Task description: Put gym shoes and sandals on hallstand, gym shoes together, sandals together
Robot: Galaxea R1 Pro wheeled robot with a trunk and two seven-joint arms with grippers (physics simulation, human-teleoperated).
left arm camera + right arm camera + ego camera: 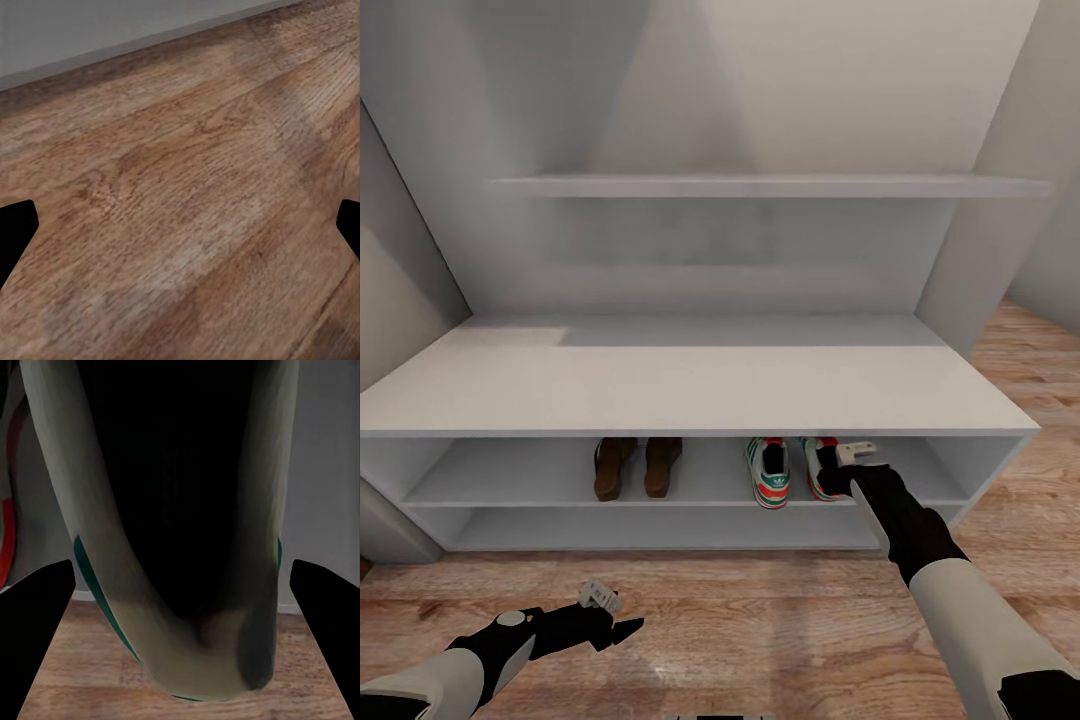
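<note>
— Where do we stand with our right gripper (pixel 857 455)?
— Its fingers sit spread around the right gym shoe (pixel 823 468) on the hallstand (pixel 690 390) shelf, the other shoe (pixel 767 472) and sandals (pixel 637 466) just beside.
— And our left gripper (pixel 600 598)?
— Spread wide over the corridor floor (pixel 195 210), holding nothing.

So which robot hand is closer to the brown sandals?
The left gripper, though neither is close. It hovers over the floor in front of the rack, below the sandals. The right gripper is at the right gym shoe.

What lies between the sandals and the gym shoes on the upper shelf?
Nothing: in the head view, bare shelf separates the sandals from the gym shoes.
</note>
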